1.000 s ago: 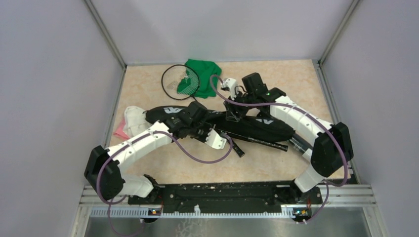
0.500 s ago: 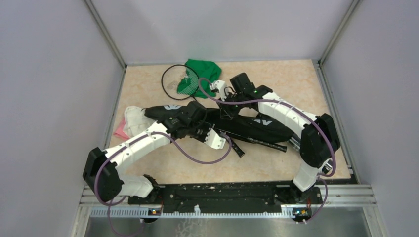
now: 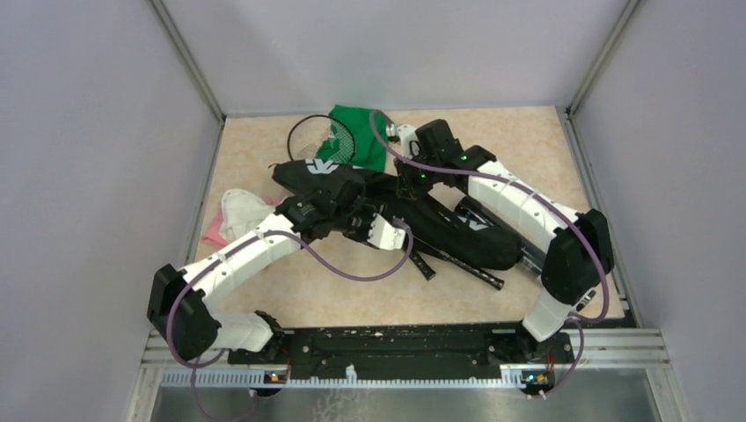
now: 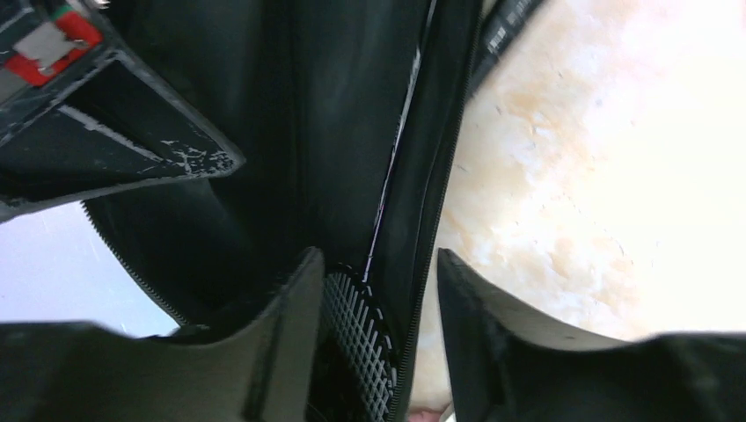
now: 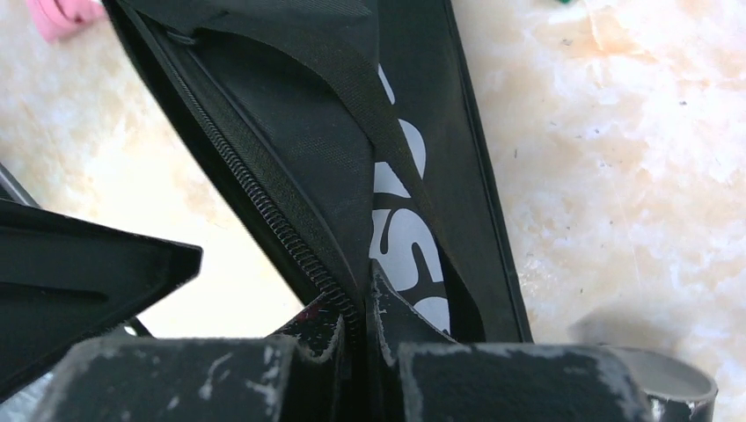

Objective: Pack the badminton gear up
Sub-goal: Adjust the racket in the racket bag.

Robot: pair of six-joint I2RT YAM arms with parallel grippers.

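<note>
The black racket bag (image 3: 440, 230) lies slantwise across the middle of the table, with its left end raised. My right gripper (image 3: 406, 180) is shut on the bag's zipper edge (image 5: 303, 255), next to the white lettering (image 5: 398, 246). My left gripper (image 4: 374, 264) is open and straddles the other zipper edge. The strings of a racket (image 4: 361, 330) inside the bag show between its fingers. Thin black handles (image 3: 466, 268) stick out of the bag toward the front. A second racket (image 3: 321, 145) lies at the back with its head partly on the green cloth.
A green cloth (image 3: 362, 130) lies at the back centre. White (image 3: 242, 214) and pink (image 3: 214, 236) cloths lie at the left, close to the left wall. Part of a black tube (image 3: 526, 255) shows by the right forearm. Walls close in the table on three sides.
My left gripper has opened and my right gripper has shut on the bag's edge. The bag's left end has swung toward the back and risen, and both arms have moved with it.
</note>
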